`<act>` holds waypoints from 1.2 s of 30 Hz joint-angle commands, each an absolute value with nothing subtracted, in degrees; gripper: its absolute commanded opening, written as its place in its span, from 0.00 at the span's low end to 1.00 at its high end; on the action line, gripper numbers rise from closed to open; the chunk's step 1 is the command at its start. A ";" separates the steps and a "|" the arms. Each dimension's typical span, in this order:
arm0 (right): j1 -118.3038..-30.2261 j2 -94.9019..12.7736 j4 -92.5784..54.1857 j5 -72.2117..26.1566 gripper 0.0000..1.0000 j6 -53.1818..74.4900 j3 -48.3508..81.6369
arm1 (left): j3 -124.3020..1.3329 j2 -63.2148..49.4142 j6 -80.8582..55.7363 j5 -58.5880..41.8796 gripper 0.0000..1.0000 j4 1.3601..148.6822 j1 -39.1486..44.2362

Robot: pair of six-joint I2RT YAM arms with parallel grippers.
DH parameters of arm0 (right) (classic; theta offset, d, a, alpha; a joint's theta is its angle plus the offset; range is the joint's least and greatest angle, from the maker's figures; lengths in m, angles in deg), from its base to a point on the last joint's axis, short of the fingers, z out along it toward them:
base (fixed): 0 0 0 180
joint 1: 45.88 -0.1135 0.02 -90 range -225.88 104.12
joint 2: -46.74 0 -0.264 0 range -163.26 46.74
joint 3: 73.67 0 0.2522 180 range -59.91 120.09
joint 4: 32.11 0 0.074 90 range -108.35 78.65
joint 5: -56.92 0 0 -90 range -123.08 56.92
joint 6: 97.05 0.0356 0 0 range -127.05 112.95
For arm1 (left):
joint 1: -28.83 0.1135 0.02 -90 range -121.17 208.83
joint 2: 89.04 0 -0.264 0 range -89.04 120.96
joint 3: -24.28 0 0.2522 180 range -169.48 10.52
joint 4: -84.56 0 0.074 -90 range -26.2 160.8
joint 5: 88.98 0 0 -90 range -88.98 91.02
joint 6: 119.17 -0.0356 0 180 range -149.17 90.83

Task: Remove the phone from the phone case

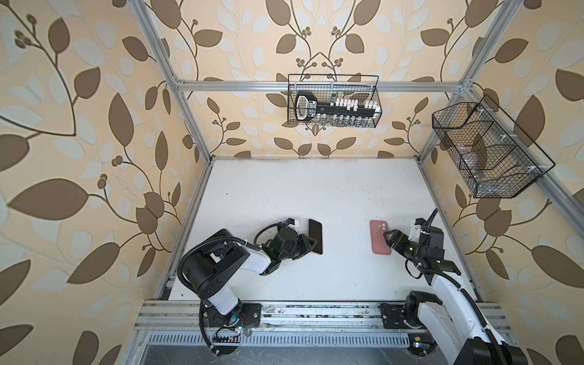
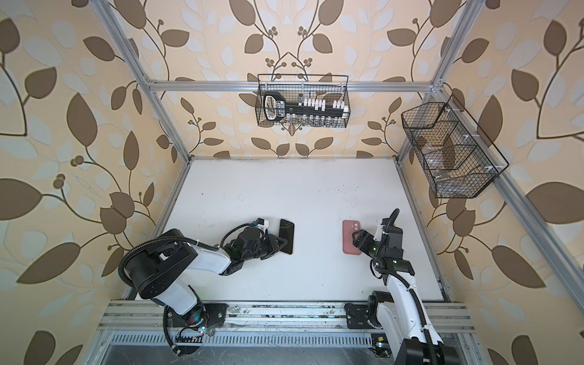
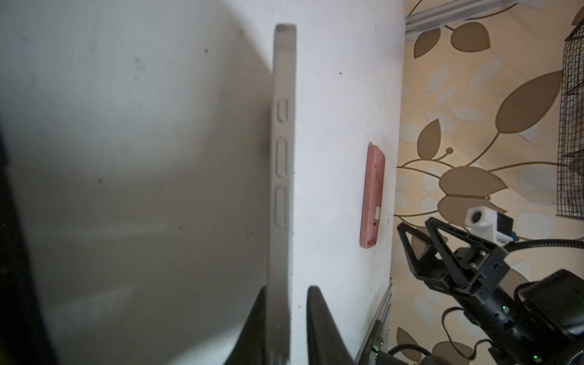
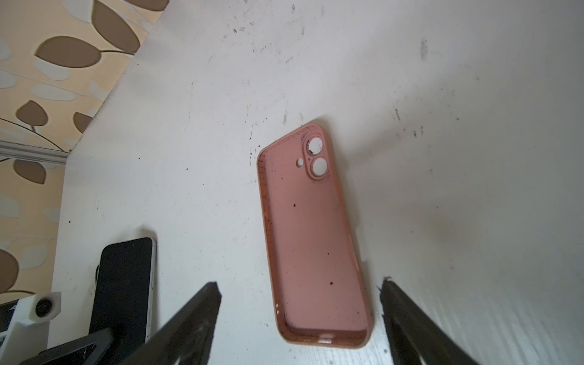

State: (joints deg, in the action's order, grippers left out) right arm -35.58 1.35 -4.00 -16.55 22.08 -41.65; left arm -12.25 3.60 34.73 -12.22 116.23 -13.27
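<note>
Straddling one long edge of the phone (image 1: 316, 232) near its close end, the left end effector (image 1: 313, 244) had its jaws a little apart. In the left wrist view one finger (image 3: 319, 316) stood clear of the phone's side; the other looked to be against it. Risk: if that finger was under the body or catching the screen, a pull-back would drag or flip the phone. Couldn't tell whether that side was fully down on the bench (image 1: 300, 196); if not, it would drop on release.

The right end effector (image 1: 386, 241) hung jaws wide over the near end of the phone case (image 1: 379, 237), touching nothing as far as the right wrist view showed. Case lay hollow side up, empty, well apart from the phone, so the extraction looked done. Risk there: a low retreat could clip the case rim and slide it. Closing either pair now would only disturb things.

Wire basket (image 1: 294, 94) on the far rail was well away, no concern.
</note>
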 commanded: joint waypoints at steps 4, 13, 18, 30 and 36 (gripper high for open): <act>-35.10 2.00 -4.39 -15.59 0.81 21.53 -42.85 | -12.16 4.55 34.68 -11.30 0.26 121.46 -14.15; -34.76 2.16 -4.33 -15.25 0.81 21.56 -42.88 | -11.63 6.11 35.17 -11.40 0.31 123.18 -14.32; -34.71 2.25 -4.20 -15.24 0.81 21.34 -42.93 | -11.57 6.40 35.17 -11.29 0.33 122.92 -14.41; -34.52 2.12 -4.38 -15.06 0.81 21.29 -43.03 | -11.81 6.07 35.17 -9.98 0.41 119.73 -14.45; -34.36 1.99 -4.46 -14.89 0.81 21.17 -42.95 | -11.73 6.38 35.76 -9.39 0.45 119.12 -14.43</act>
State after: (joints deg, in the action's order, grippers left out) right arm -34.72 1.72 -4.02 -15.67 22.01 -41.93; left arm -11.77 6.33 35.69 -11.34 118.72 -14.00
